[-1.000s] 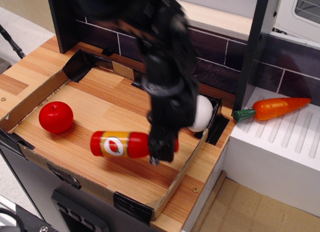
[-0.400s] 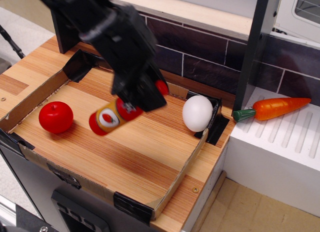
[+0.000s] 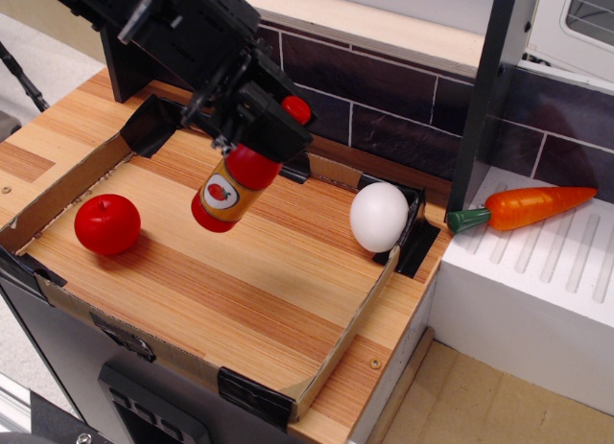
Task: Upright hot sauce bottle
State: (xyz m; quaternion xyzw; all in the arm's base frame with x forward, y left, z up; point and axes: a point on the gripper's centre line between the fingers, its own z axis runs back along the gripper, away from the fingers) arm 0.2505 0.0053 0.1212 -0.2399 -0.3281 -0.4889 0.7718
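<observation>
The gripper (image 3: 257,137) is pinching the hot sauce bottle (image 3: 233,185) near its neck, and the red cap (image 3: 296,108) pokes out past the black fingers. The bottle hangs in the air above the middle of the cardboard tray (image 3: 338,340) on the counter (image 3: 29,147), tilted steeply with its base lowest and its label facing the camera. Whether the base already touches the wood is hard to tell from this angle; it looks just clear of it.

The step in hand seems to be the turn to vertical, about half done. Next, the bottle needs the large remaining tilt taken out, a straight lowering until the base sits flat, then a gentle release. The apple (image 3: 107,223) and the egg (image 3: 380,217) lie well apart on either side.
</observation>
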